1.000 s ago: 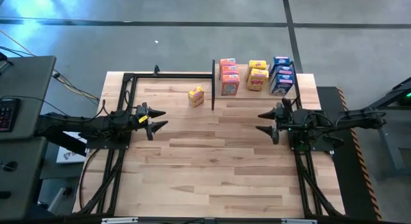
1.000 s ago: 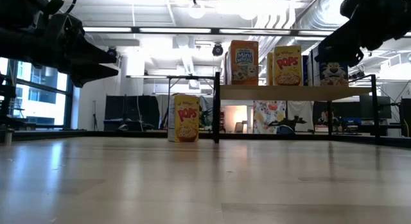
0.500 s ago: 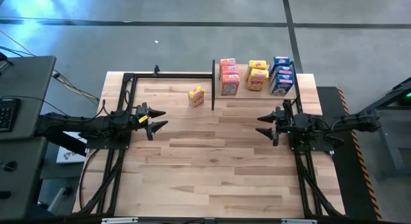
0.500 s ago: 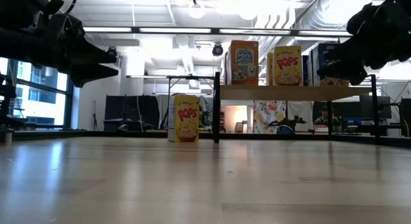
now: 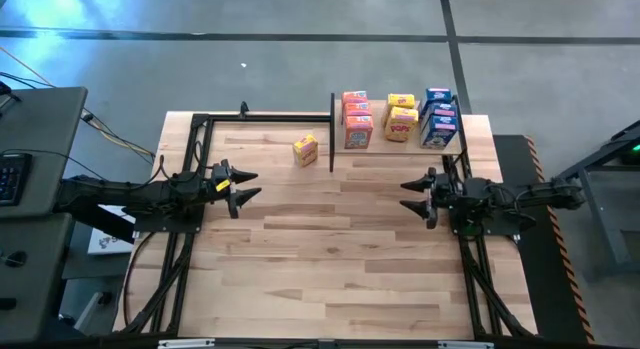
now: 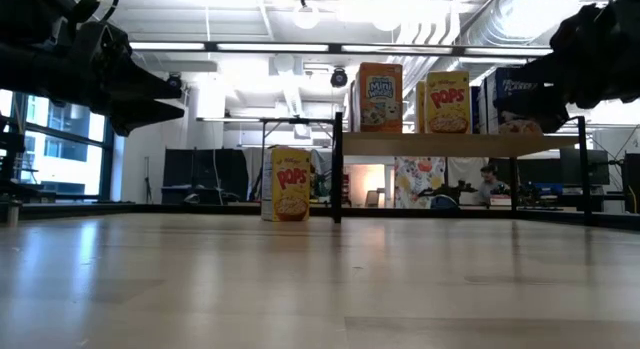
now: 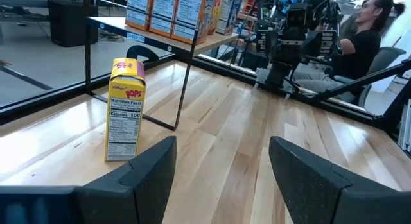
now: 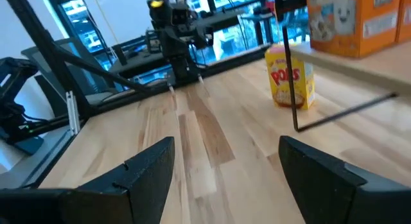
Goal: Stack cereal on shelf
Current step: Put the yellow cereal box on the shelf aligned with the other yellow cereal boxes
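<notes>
Eight cereal boxes (image 5: 398,119) stand on the shelf (image 5: 470,139) at the table's (image 5: 330,259) far right corner; one yellow box (image 5: 306,149) stands just left of it. Left gripper (image 5: 243,187) and right gripper (image 5: 412,195) hover mid-table, jaws apart, empty.

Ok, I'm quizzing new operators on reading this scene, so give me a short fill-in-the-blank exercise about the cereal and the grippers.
1. The one cereal box not yet on the shelf is coloured ____.
2. That box stands on the ____.
3. The left gripper and right gripper both have their fingers ____.
4. Neither gripper holds a ____.

Missing words: yellow; table; open; box
</notes>
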Robot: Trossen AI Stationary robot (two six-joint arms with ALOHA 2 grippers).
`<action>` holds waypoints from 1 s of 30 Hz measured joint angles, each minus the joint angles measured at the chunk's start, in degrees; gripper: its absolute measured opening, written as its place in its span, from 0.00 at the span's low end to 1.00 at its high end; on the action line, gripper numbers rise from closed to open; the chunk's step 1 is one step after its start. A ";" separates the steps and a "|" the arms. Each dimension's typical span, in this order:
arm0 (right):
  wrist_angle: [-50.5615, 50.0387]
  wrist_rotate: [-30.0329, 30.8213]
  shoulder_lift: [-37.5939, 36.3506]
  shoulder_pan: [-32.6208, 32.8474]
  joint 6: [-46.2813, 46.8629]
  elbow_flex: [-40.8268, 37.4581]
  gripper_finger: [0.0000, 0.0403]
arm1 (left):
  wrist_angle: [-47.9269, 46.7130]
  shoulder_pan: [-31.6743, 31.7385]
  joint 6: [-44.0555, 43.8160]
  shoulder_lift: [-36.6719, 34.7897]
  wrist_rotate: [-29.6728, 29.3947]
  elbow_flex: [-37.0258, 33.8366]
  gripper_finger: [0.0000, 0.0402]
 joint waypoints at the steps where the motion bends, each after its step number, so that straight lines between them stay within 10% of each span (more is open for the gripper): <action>1: 0.39 0.00 -0.28 0.00 -0.81 -0.02 0.67 | 0.01 0.00 0.00 0.00 0.00 0.00 0.60; 17: 0.52 -3.39 -1.16 -0.02 -2.17 -0.02 0.67 | 5.19 0.00 -0.04 0.00 0.09 1.19 0.60; 30: -0.98 -10.47 -1.16 0.00 -5.83 -0.02 0.67 | -5.96 0.00 5.91 2.21 0.22 15.90 0.59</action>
